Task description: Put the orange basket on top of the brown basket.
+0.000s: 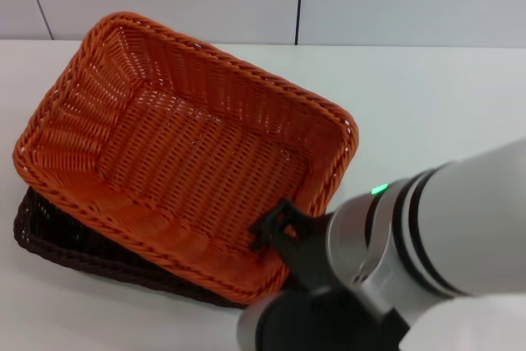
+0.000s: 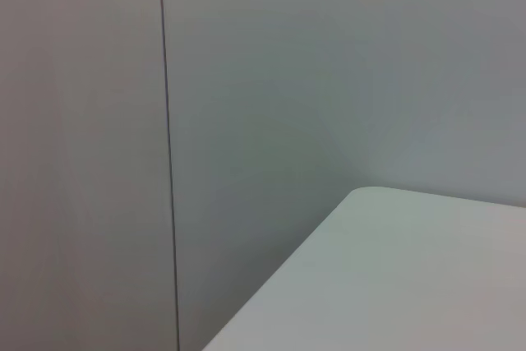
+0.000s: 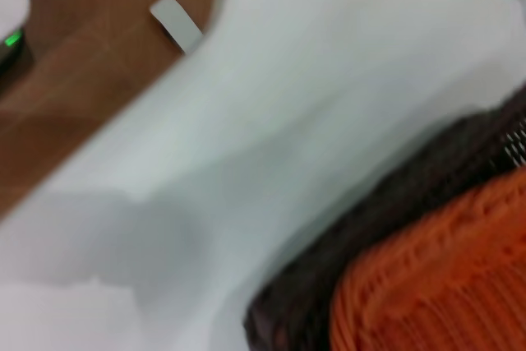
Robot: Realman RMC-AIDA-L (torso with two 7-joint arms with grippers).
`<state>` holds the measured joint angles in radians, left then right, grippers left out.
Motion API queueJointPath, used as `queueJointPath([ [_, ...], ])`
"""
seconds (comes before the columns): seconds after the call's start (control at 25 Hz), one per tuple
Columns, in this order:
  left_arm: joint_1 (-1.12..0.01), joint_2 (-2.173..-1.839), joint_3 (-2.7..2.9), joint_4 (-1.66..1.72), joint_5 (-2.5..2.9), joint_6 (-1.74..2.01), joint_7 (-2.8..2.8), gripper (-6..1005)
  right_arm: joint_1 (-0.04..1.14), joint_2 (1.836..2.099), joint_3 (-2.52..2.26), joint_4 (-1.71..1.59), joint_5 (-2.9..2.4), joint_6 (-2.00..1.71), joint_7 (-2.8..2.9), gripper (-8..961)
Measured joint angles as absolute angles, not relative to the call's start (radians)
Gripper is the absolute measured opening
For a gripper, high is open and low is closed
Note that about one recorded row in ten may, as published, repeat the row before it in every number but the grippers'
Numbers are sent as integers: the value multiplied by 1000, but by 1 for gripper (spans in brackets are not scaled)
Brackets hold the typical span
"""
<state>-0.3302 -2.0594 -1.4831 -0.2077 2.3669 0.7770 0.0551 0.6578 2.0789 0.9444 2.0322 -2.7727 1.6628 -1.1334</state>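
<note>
The orange basket point(image 1: 185, 150) sits on top of the brown basket point(image 1: 74, 244), tilted and turned a little so that it does not line up with it; the brown basket shows only as a dark strip under the orange one's near and left edges. Both rest on the white tabletop point(image 1: 427, 104).

The right gripper point(image 1: 275, 232) is at the orange basket's near right corner, its black finger reaching over the braided rim there and touching it. The basket's open interior lies just beyond the gripper, to its far left, and the brown rim runs just below and left of it. The arm's grey and black wrist covers the rest of the gripper, so I cannot tell whether its fingers are spread or pinched on the rim.

In the right wrist view, the orange weave point(image 3: 436, 277) lies below and to the right of the dark weave point(image 3: 362, 244), touching it, with bare tabletop point(image 3: 271, 121) beside them.

The left gripper is out of sight; its wrist camera shows only a corner of the tabletop point(image 2: 394, 277) and a plain wall point(image 2: 288, 80).
</note>
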Motion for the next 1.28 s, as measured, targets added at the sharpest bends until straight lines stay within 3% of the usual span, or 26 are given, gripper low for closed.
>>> queueJointPath([
  [0.12,-331,-2060,-1483,-206,2367,776,55,801,658,2083,906,2036,-2778,1670,-1108,502],
  [0.32,-328,-2060,-1483,-205,2367,774,55,801,656,2088,876,2039,-2790,1607,-1074,552],
  [0.92,-327,-2060,-1487,-206,2367,775,55,801,591,2081,908,2032,-2703,1296,-1047,553],
  [1.28,-325,-2060,-1486,-213,2367,780,54,801,456,2074,1107,1922,-2911,755,-760,553],
])
